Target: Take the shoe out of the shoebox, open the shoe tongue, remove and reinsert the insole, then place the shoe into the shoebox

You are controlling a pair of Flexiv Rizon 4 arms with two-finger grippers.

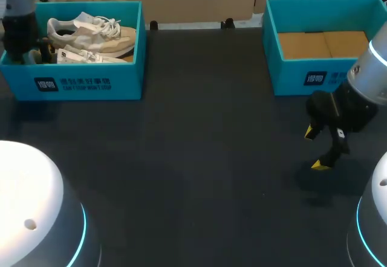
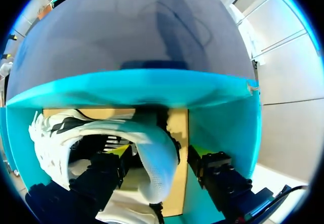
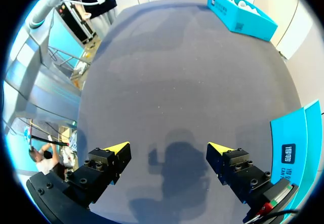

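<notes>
Head view, shoe [image 1: 91,34] within shoebox [image 1: 91,84] walls, right jaws spread above table [image 1: 199,134]

Dark table [image 1: 205,158] bears 2 teal boxes: left shoebox [image 1: 91,86], right shoebox [image 1: 296,77].

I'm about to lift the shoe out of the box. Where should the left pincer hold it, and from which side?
Probably the raised white rim of the shoe, taken from above. It curves up between the open fingers of the left pincer and looks thin enough to pinch, while the box wall close beside it blocks a sideways approach.
</notes>
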